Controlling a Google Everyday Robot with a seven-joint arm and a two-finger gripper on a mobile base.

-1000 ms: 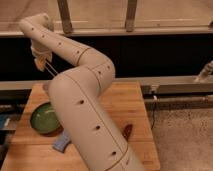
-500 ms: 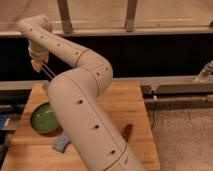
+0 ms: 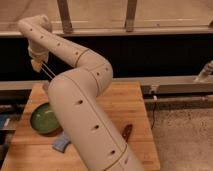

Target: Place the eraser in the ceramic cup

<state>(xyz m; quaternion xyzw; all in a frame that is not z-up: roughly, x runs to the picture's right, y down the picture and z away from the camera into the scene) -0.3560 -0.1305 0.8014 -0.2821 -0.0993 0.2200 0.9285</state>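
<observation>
Camera view shows the gripper (image 3: 38, 65) raised high at upper left, above the back-left corner of the desk (image 3: 135, 107), well clear of the surface. Whether its fingers are open or shut can't be told. Two thin pale lines slant down-right from under the gripper to the arm's edge; can't say what they are, or whether they're held.

Arm (image 3: 80, 100): big cream segmented body w/ dark dots, bending from the gripper down across the desk's middle to the bottom edge, hiding much of the wood.

Eraser: not clearly visible. A dark reddish-brown narrow thing (image 3: 127, 132) pokes out right of the arm, lower right on the desk, lying flat, long axis slanting from lower left to upper right; can't confirm it's the eraser. Ceramic cup: not seen, maybe behind the arm.

Green bowl (image 3: 44, 119) sits at desk's left side, partly covered by the arm. Blue block (image 3: 61, 142) lies just below it, touching the arm's outline. Beyond the desk runs a grey rail (image 3: 175, 85), dark gap behind it.
</observation>
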